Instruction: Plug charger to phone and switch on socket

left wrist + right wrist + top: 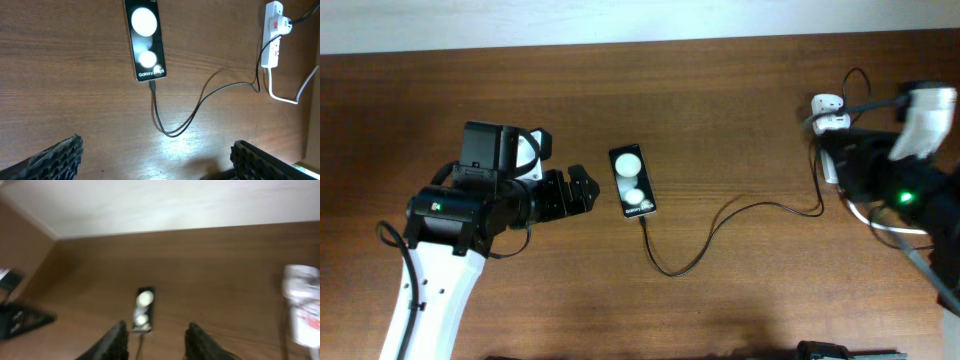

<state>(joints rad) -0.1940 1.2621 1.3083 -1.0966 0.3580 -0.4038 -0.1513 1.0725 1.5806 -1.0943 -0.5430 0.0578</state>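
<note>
- Overhead: the left gripper (pixel 584 188) is held well above the table (pixel 740 300) with its fingers apart and nothing between them. The phone (pixel 632 181) lies face up just past its tips, not touching.
- Overhead: the charger (pixel 720 222) meets the phone's lower end, loops across the wood and runs to the socket (pixel 829 168). The right arm (pixel 910 190) partly covers the socket.
- Left wrist: both fingers (pixel 55 156) sit wide apart at the bottom corners and grip nothing. The phone (pixel 145 40) is ahead and well apart, with the charger tip (pixel 153 84) at its near edge. The socket (pixel 272 37) lies far right.
- Right wrist: the right gripper (pixel 157 341) is spread and empty. The blurred phone (pixel 142 309) lies ahead between its fingers, and the socket (pixel 302 305) lies to the right.
</note>
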